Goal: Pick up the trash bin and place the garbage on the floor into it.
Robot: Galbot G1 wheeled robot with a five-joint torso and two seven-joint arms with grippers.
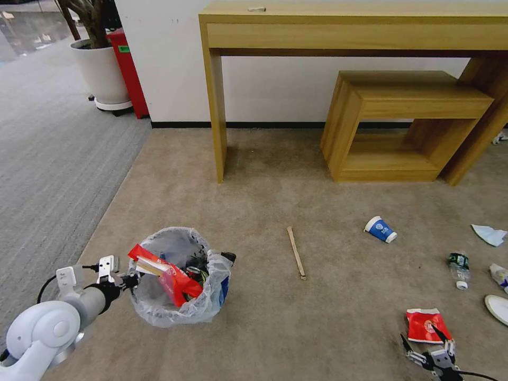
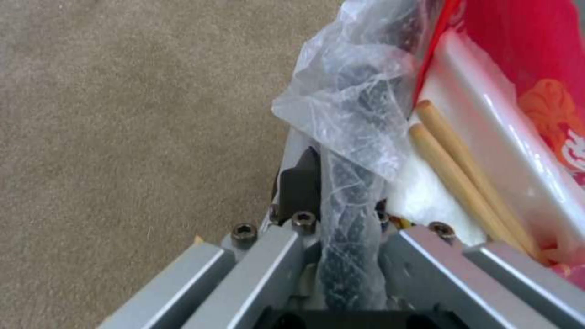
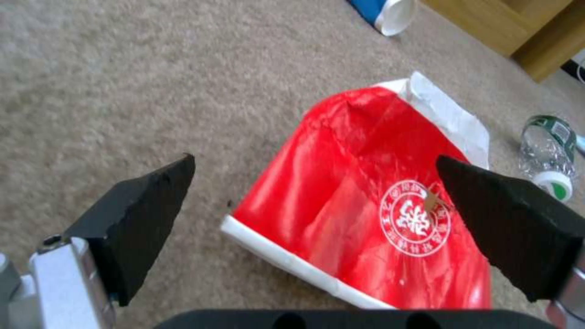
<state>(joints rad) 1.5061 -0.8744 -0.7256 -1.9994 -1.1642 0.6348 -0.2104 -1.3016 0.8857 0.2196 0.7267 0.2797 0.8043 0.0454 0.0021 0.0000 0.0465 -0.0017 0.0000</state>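
Trash bin [image 1: 177,288] rim clenched by left gripper [image 2: 341,214]; right gripper [image 3: 317,201] released above red wrapper [image 3: 365,219].

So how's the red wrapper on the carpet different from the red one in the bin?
The red wrapper on the floor lies flat on the beige carpet, while the red wrapper in the trash bin leans tilted over the rim. The floor one sits alone between the open right hand fingers; the binned one rests among other litter. Both are red, but only the floor one has white edges.
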